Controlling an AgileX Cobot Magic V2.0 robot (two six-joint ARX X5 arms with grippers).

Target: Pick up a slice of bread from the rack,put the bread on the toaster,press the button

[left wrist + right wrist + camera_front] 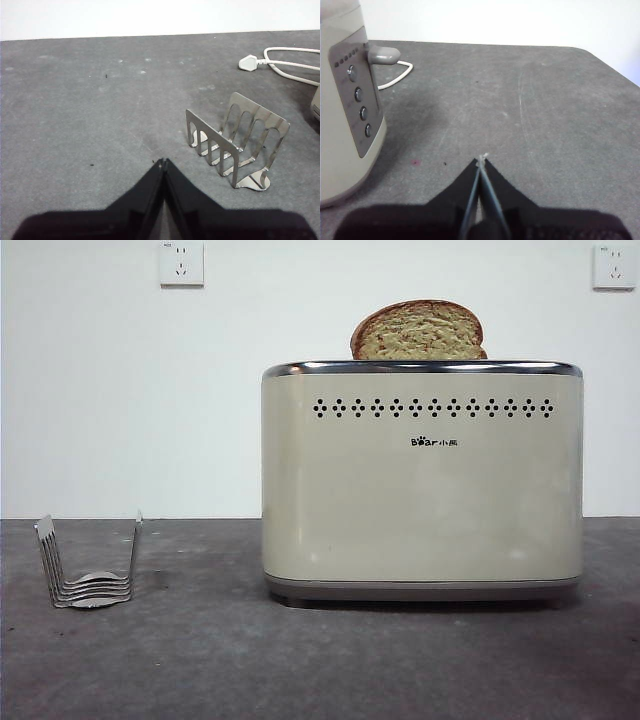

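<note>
The thick brown-crusted slice of bread (418, 332) with its speckled tan face already stands in the top slot of the large cream-beige boxy toaster (420, 490), its rounded top above the chrome rim. The small silver wire rack (235, 145) sits bare, just ahead and to one side of the left gripper (162, 162), whose black jaws are pressed together. The right gripper (481, 161), jaws also together, holds nothing; the toaster's side panel of round dark buttons (361, 102) lies near, off to one side. Pressing seems to remain.

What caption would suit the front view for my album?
Slice of bread standing in the cream Bear toaster, the wire toast rack left empty beside it.
</note>
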